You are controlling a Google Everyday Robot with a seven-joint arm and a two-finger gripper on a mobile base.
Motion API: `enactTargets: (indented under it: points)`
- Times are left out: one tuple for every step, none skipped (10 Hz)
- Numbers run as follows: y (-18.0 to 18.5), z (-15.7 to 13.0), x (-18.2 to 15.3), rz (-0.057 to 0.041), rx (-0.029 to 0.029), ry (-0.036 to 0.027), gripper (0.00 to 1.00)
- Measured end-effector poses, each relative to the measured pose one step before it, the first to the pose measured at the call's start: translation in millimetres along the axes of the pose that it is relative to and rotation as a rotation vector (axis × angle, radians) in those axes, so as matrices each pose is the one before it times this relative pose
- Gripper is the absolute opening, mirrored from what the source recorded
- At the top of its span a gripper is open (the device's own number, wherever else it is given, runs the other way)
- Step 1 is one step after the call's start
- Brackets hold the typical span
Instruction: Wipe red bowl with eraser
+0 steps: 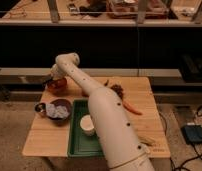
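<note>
arm [111, 125] covers right of tray [75, 132] | gripper [53, 79] at red bowl [58, 87]; grip unreadable

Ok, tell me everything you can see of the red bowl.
The red bowl is small, round and orange-red; its material is unclear. It sits upright at the far corner of the wooden table, picture left, behind a dark bowl holding something white. The claw is right over it, hiding most of its rim and inside.
</note>
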Motion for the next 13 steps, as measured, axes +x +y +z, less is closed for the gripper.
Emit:
enactTargets:
  points:
    - [8.99,-8.01,-10.03,-0.00998,-0.00479,0.00276,0.00]
    - [6.45,-5.92,-4.23,-0.00560,-0.00404,0.00446,0.00]
    - [6.13,-8.54,-1.88,-0.00627,-0.00282,0.00870,0.00]
    - [5.26,-6.40,-3.45,-0.00486,-0.00173,0.00394,0.00]
    - [10.43,-12.24,-6.80,-0.00207,-0.00165,0.00539,0.00]
    - [6.61,-8.71,-0.29,0.00072,0.00030,0.01007,0.00]
    - [5.70,-7.99,0.86,0.00171,0.00075,0.00864,0.00]
    - [6.19,-6.61,0.04,0.00410,-0.00038,0.00482,0.00]
    - [5.35,-6.53,0.39,0.00516,-0.00005,0.00515,0.00]
    - [5.22,-4.58,0.59,0.00531,-0.00232,0.00301,0.00]
    - [6.24,-5.26,3.72,0.00891,-0.00063,0.00659,0.00]
    - [3.30,-3.91,4.30,0.00628,0.00280,0.00727,0.00]
    - [2.47,-5.07,6.31,0.01134,0.00634,0.01111,0.00]
